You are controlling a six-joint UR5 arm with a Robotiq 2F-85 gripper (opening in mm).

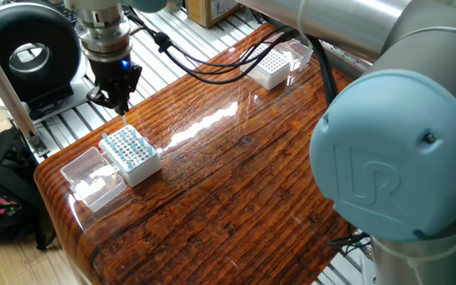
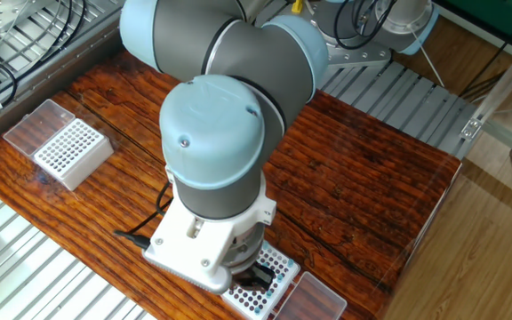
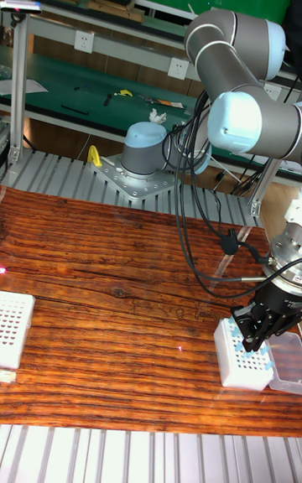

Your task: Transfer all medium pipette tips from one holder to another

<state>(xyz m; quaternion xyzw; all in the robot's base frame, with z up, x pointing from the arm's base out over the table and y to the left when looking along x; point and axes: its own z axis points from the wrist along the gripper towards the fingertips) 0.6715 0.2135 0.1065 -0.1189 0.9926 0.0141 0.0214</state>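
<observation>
Hovering gripper (image 1: pixel 119 101), jaws closed | medium pipette tips (image 1: pixel 125 145) fill white box (image 1: pixel 133 164) lower left, near table (image 1: pixel 236 182) edge | second white box (image 1: pixel 271 67) upper centre, well apart | open wood between.

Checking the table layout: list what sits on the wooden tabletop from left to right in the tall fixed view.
Empty white tip box at the left edge → white box with blue tips under the gripper → clear lid at the right edge.
</observation>
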